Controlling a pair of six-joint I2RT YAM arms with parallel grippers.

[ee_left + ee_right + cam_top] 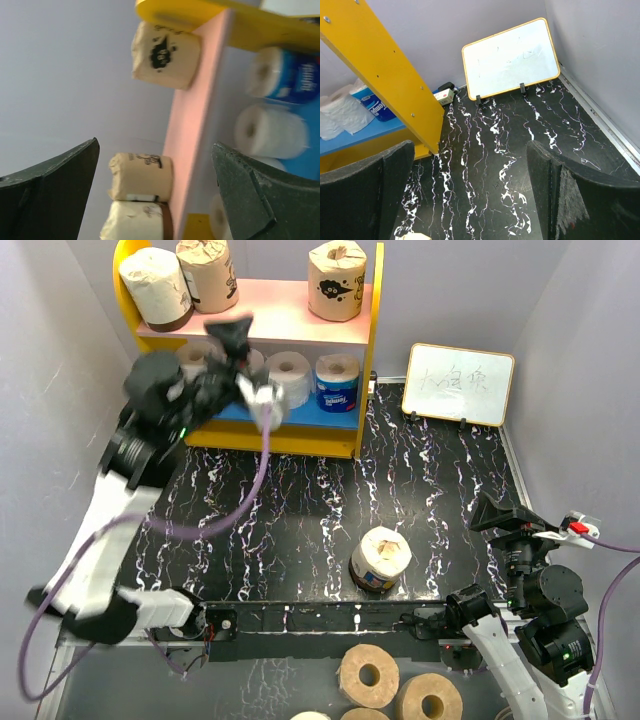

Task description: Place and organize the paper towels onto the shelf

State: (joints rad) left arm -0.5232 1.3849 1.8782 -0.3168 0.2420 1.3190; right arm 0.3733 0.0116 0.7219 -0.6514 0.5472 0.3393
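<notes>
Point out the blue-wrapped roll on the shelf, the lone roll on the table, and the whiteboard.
blue-wrapped roll (337, 392): top external view, on its printed blue wrapper.
lone roll (381, 558): top external view, on its tan top face.
whiteboard (512, 57): right wrist view, on its white writing surface.

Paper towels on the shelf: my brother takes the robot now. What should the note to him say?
Left gripper: open, empty, facing the shelf.
Right gripper: open, empty, over the table.
Done: three paper towels on the pink upper board; more, the blue-wrapped roll included, on the blue lower board.
To do: one loose roll stands on the table; shelve it.
</notes>
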